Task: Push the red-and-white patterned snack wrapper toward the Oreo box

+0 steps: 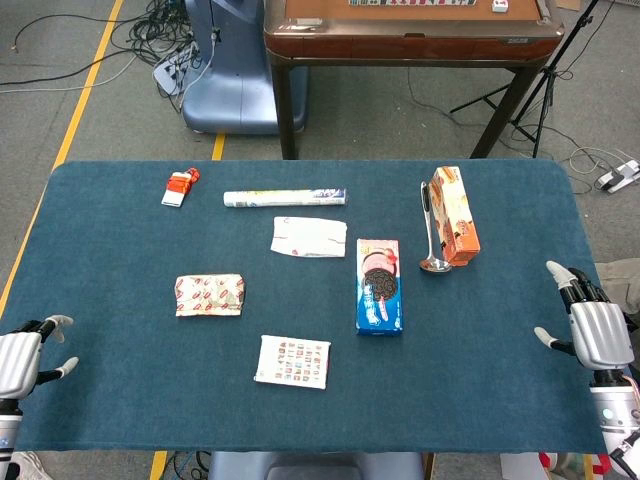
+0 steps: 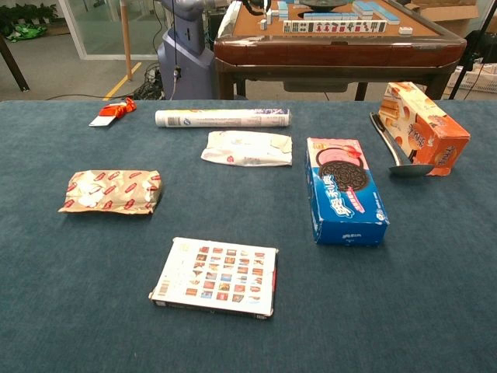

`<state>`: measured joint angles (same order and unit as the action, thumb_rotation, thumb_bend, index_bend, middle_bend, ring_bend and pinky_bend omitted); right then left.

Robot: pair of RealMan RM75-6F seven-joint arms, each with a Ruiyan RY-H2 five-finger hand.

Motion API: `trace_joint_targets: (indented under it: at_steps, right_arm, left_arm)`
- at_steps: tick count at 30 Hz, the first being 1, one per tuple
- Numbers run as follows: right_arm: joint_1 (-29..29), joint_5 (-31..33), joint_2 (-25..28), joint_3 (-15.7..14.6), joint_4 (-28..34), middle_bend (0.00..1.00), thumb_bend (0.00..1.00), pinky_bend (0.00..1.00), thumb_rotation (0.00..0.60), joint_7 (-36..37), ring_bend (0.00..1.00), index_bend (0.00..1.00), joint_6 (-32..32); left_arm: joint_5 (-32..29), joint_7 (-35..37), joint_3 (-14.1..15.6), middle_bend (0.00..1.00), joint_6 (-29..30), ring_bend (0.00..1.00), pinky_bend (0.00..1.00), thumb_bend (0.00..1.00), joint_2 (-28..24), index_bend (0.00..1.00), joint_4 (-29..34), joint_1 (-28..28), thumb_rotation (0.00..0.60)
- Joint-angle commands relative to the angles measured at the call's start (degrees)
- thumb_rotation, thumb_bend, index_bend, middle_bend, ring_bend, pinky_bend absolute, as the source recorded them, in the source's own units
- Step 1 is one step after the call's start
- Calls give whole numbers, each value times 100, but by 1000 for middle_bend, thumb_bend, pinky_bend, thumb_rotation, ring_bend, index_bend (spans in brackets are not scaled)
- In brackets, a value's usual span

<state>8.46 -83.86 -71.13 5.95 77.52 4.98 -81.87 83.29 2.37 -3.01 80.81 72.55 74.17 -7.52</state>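
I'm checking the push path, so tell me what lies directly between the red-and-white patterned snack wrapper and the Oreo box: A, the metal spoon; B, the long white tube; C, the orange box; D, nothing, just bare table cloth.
D: in both views only bare blue cloth separates the red-and-white patterned snack wrapper from the Oreo box; the other items lie farther back or nearer the front edge.
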Motion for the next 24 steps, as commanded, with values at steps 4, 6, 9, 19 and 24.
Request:
trace_joint_targets:
  at_steps: [4, 6, 9, 19, 24]
  right_arm:
    - [-15, -126, 14, -27, 79, 179, 52, 316, 600, -51, 114, 102, -124]
    - [-13, -122, 26, -32, 97, 180, 52, 316, 600, 6, 114, 106, -104]
    - [-12, -68, 60, -16, 105, 180, 52, 316, 600, 61, 114, 107, -64]
    - [-67, 41, 47, 42, 87, 180, 54, 316, 600, 84, 114, 118, -134]
    - [-129, 62, 54, 41, 108, 180, 54, 316, 600, 57, 114, 118, -215]
  left_arm:
    - [135, 57, 74, 516, 16, 417, 575, 35, 7, 447, 5, -16, 600]
    - [161, 144, 78, 520, 33, 421, 581, 35, 22, 453, 10, -16, 600]
    - [223, 447, 94, 537, -19, 462, 612, 34, 46, 492, 32, -63, 600]
    - [703, 721, 15, 9, -289, 15, 413, 32, 575, 165, -638, -679, 600]
    - [683, 1178, -180, 0, -457, 0, 270, 25, 1037, 88, -1430, -1058, 600]
